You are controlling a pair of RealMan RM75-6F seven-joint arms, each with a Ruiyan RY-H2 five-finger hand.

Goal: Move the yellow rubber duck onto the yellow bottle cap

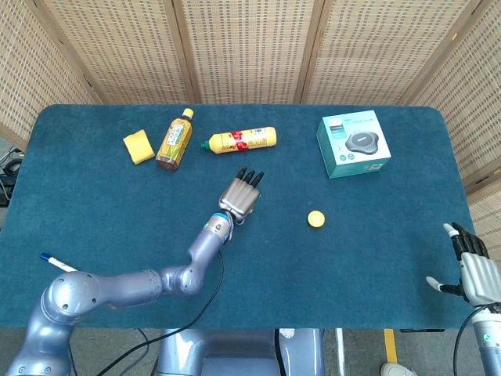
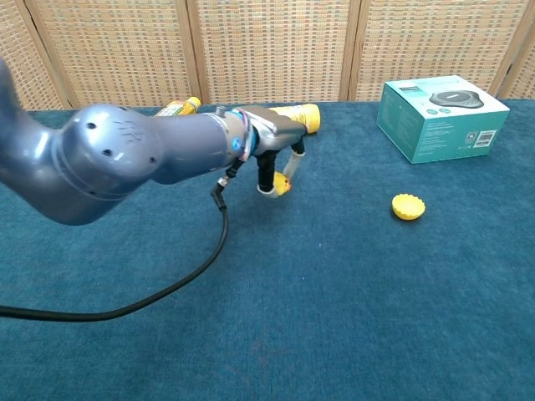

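Note:
My left hand (image 1: pixel 240 195) (image 2: pixel 274 154) hovers over the middle of the blue table and pinches the yellow rubber duck (image 2: pixel 281 183) beneath its fingers. In the head view the duck is hidden under the hand. The yellow bottle cap (image 1: pixel 315 218) (image 2: pixel 408 205) lies on the cloth to the right of that hand, a clear gap between them. My right hand (image 1: pixel 474 270) shows at the lower right edge of the head view, over the table's corner, fingers apart and holding nothing.
At the back left lie a tea bottle (image 1: pixel 174 139), a yellow sauce bottle (image 1: pixel 241 140) and a yellow sponge (image 1: pixel 138 146). A teal box (image 1: pixel 353 144) (image 2: pixel 440 116) stands at the back right. A pen (image 1: pixel 59 265) lies near the front left edge.

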